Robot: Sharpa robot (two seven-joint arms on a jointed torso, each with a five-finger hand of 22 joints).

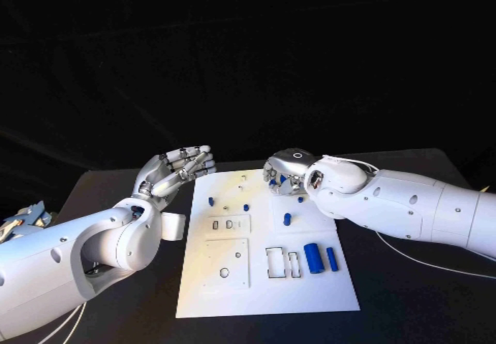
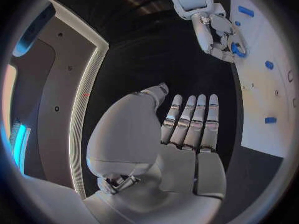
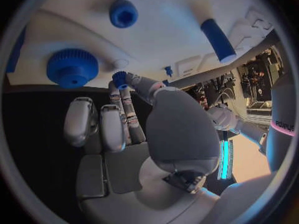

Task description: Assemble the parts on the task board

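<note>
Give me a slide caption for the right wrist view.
Right hand pinches a small blue gear above the white task board, near a larger blue gear.

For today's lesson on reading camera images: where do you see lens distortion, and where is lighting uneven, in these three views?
Left wrist view: fisheye circle, the task board edge curves beside the left hand. Right wrist view: the same bending, with the blue gear near the right hand soft. Head view: straight edges, bright board against black table.

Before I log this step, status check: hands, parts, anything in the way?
Left hand open, off the board's edge. Right hand pinching a small blue gear over the board. Two blue cylinders lying loose. Nothing in the way.
</note>
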